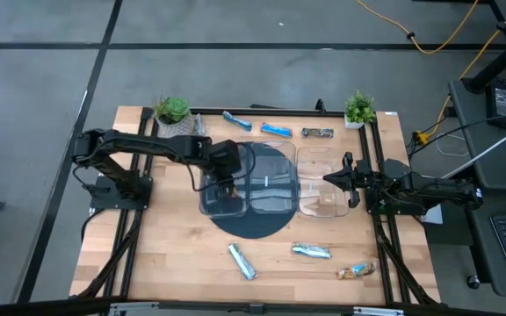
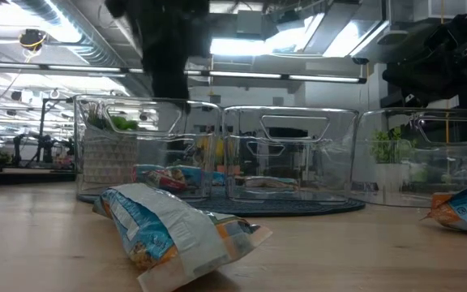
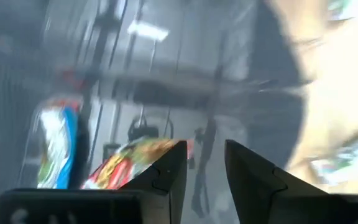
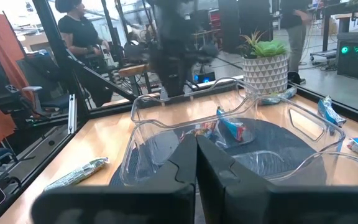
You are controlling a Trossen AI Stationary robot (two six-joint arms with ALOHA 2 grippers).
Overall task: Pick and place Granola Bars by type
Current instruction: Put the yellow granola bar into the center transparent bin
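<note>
Over left tray (image 1: 207,204): left tool (image 1: 226,188), fingers apart, empty.

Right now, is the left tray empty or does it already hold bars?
Not empty. The left tray holds bars, seen in the left wrist view under the left gripper, whose fingers are open above it.

Bright blue bar (image 1: 277,130) and dark brown bar (image 1: 317,133) at the pale wood tabletop's (image 1: 165,254) far edge; round dark mat (image 1: 262,226) at centre.
</note>
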